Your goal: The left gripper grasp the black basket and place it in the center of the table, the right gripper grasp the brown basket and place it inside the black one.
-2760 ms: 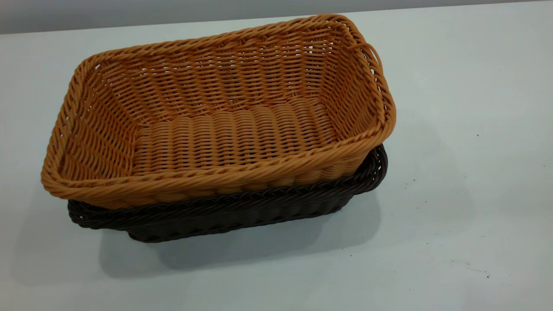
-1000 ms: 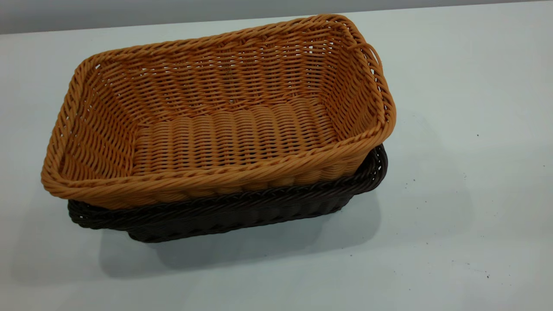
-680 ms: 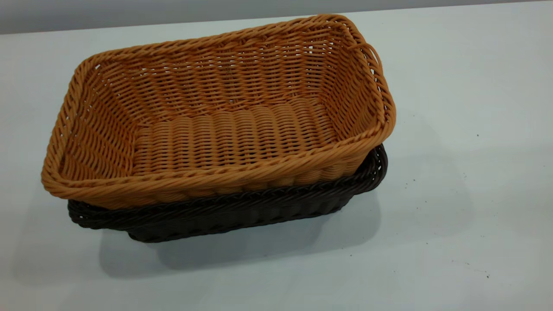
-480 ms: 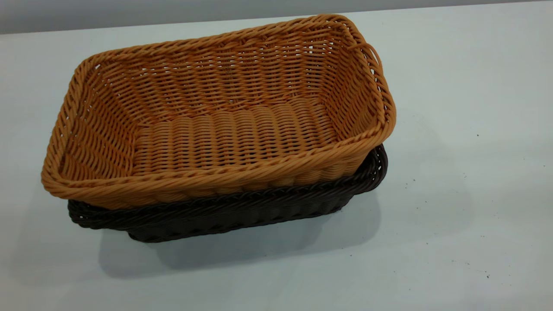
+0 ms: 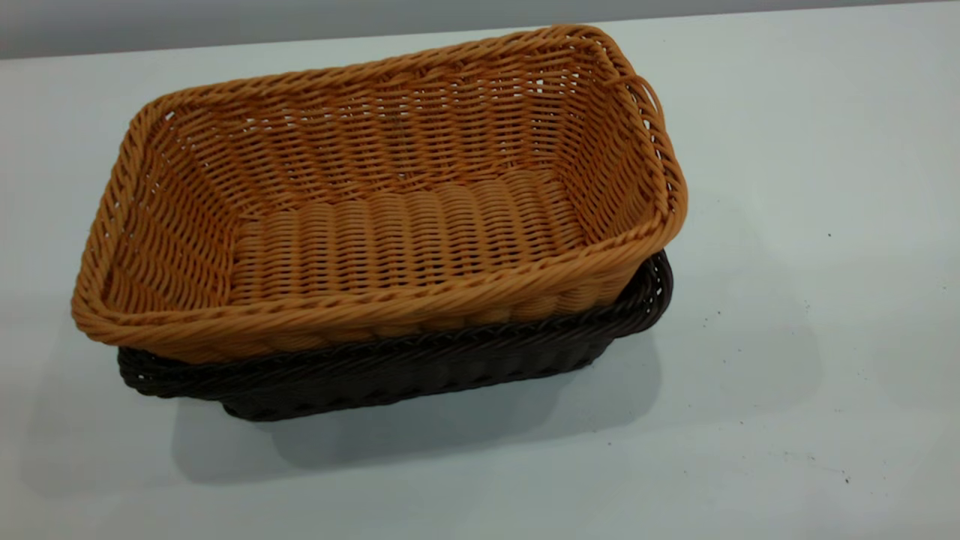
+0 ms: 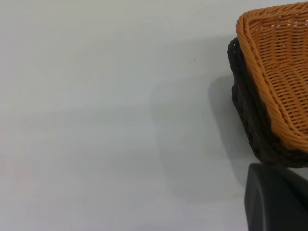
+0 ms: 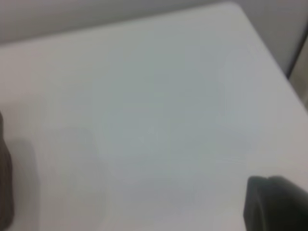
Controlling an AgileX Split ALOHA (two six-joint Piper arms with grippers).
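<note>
The brown basket (image 5: pixel 390 217) sits nested inside the black basket (image 5: pixel 405 367) on the white table (image 5: pixel 787 187), left of the middle in the exterior view. Only the black basket's rim and lower wall show below it. Neither gripper shows in the exterior view. In the left wrist view a dark part of my left gripper (image 6: pixel 276 199) sits at the frame's corner, close to one corner of the black basket (image 6: pixel 245 110) and the brown basket (image 6: pixel 281 72), not touching them. In the right wrist view a dark part of my right gripper (image 7: pixel 276 204) hangs over bare table (image 7: pixel 159 106).
The table's far edge (image 5: pixel 300 43) runs along the back, with a grey wall behind it. A table corner and side edge (image 7: pixel 269 43) show in the right wrist view. A dark blurred shape (image 7: pixel 5 183) sits at that view's edge.
</note>
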